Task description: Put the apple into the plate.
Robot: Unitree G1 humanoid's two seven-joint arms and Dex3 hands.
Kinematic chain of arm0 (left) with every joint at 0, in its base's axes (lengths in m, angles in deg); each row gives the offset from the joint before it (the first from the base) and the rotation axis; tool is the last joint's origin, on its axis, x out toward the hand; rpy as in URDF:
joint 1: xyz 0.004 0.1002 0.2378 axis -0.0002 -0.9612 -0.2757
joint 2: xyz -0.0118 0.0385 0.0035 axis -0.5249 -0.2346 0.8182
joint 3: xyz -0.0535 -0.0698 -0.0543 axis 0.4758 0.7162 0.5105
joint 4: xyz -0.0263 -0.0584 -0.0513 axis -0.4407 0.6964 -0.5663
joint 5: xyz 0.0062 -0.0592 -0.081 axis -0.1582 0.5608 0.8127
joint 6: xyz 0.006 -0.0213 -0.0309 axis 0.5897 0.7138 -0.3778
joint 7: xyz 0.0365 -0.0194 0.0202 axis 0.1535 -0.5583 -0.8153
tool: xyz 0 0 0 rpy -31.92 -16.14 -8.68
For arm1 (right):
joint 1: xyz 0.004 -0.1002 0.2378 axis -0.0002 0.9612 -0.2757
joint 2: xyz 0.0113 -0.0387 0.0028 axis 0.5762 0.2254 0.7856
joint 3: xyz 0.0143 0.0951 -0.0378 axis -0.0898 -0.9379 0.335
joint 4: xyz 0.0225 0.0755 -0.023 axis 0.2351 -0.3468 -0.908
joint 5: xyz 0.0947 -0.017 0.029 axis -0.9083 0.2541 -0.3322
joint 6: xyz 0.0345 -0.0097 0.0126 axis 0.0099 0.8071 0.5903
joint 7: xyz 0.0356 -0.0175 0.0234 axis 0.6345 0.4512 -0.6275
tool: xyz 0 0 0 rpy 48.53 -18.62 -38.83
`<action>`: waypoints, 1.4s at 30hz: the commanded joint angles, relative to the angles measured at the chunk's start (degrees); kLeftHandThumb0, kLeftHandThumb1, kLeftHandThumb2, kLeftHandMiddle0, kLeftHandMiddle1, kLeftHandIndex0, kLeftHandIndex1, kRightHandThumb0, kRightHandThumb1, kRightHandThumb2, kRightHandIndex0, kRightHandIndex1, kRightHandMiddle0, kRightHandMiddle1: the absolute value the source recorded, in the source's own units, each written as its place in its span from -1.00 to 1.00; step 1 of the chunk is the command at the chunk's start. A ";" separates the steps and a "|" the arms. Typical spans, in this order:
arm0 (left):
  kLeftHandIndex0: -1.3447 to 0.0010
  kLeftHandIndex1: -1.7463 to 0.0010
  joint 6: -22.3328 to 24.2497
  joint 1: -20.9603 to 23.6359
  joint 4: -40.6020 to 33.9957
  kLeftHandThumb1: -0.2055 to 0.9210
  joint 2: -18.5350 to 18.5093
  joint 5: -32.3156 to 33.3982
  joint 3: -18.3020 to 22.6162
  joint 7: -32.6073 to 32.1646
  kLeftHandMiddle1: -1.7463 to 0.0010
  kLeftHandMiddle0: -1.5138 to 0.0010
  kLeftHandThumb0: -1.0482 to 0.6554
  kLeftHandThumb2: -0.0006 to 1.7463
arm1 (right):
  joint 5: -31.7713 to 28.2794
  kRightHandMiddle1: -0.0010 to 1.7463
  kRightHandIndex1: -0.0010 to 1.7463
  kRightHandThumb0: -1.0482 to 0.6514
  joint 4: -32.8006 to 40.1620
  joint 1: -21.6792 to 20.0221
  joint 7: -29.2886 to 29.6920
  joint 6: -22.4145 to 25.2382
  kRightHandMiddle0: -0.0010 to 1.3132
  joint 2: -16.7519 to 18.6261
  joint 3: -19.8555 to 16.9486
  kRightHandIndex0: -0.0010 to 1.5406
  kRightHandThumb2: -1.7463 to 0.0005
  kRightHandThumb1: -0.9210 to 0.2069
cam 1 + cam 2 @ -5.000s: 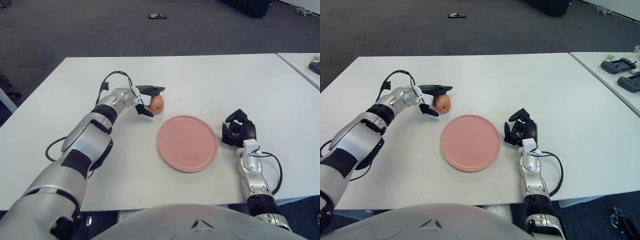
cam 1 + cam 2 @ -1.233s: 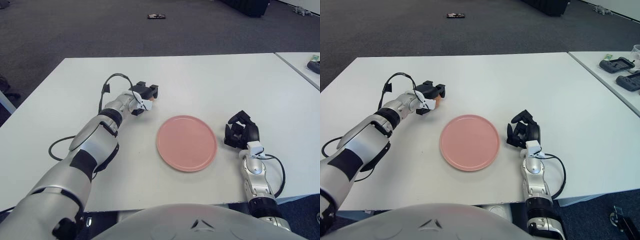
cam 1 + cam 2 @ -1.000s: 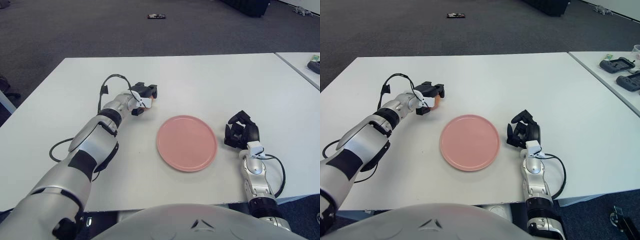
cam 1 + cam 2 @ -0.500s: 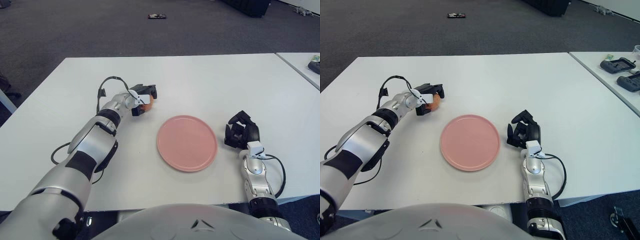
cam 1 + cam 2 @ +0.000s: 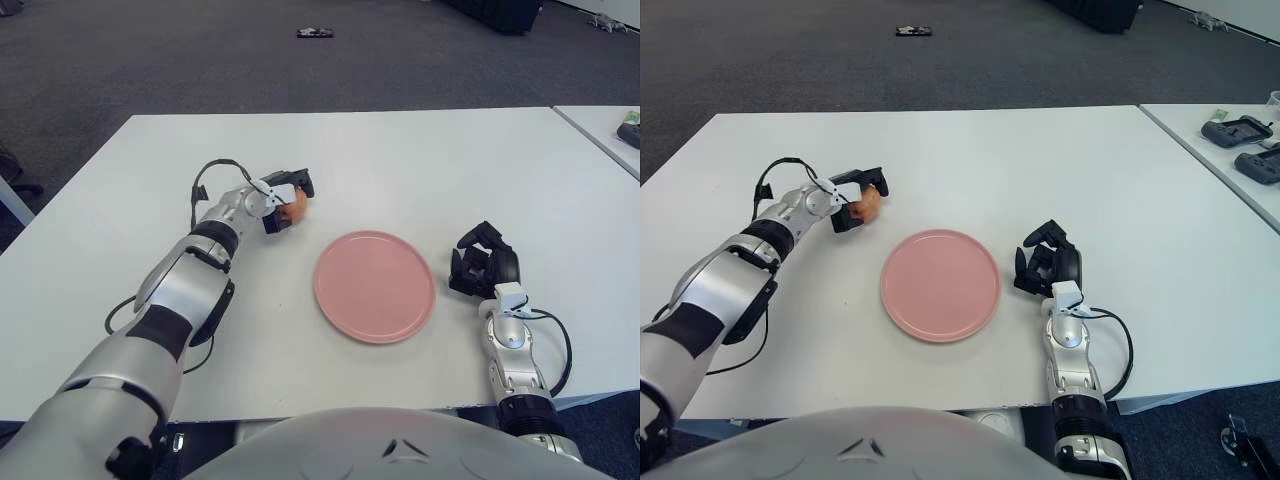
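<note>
The left hand (image 5: 283, 203) has its fingers curled round the apple (image 5: 293, 205), low over the desk (image 5: 400, 150) and well left of the empty plate (image 5: 374, 286). The apple looks firm, smooth and round, so it may roll; a grip across its widest part seems safest. The right hand (image 5: 483, 265), fingers curled on nothing, shows just right of the plate.

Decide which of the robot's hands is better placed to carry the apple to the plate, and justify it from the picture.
Left. The left hand is already closed around the apple, just left of the pink plate. The right hand shows beside the plate's right edge, far from the apple.
</note>
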 commanded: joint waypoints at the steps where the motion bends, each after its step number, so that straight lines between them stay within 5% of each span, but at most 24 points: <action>1: -0.03 -1.00 -0.04 -1.45 0.42 -0.81 0.07 0.46 0.66 1.50 -0.86 -0.27 0.23 1.00 | 0.26 1.00 1.00 -0.33 -1.10 0.58 -0.21 0.64 -0.08 -0.22 0.00 0.46 -0.51 0.06; 18: -0.03 -1.00 -0.98 -0.19 -0.51 -0.81 -0.44 4.09 4.89 4.33 -0.86 -0.27 0.23 1.00 | 0.19 1.00 1.00 -0.33 -0.36 0.96 -0.13 1.64 -0.06 -0.08 -0.03 0.48 -0.53 0.08; 42: -0.04 -1.00 -8.65 -1.84 -10.29 -0.82 -0.80 10.37 9.70 12.15 -0.84 -0.28 0.23 1.00 | 0.31 1.00 1.00 -0.33 -0.24 0.84 0.18 2.72 -0.07 0.10 0.25 0.46 -0.52 0.07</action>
